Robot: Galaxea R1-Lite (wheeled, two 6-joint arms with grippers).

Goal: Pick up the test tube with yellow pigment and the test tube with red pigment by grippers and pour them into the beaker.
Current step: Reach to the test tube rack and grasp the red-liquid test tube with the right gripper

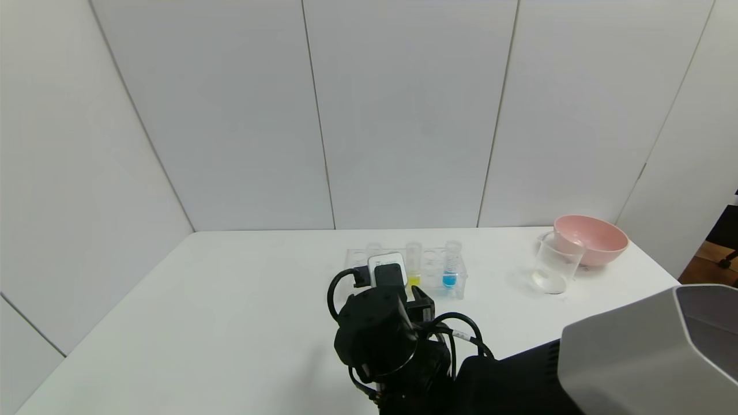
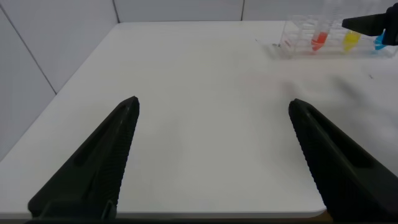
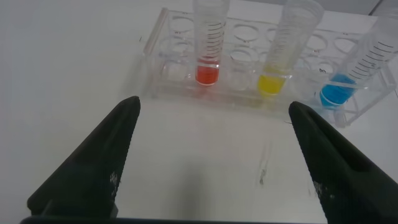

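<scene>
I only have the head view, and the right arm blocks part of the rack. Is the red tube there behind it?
Observer: Yes. The right wrist view shows the test tube with red pigment upright in the rack, in the same row as the test tube with yellow pigment.
Operator: Is the right gripper on it?
Observer: No. The right gripper is open, short of the rack, with nothing between its fingers.
Operator: And the left one?
Observer: The left gripper is open over bare table, far from the rack.

The rack and beaker beside it look clear and glossy; the bowl behind the beaker is smooth pink; the surface is matt white.
</scene>
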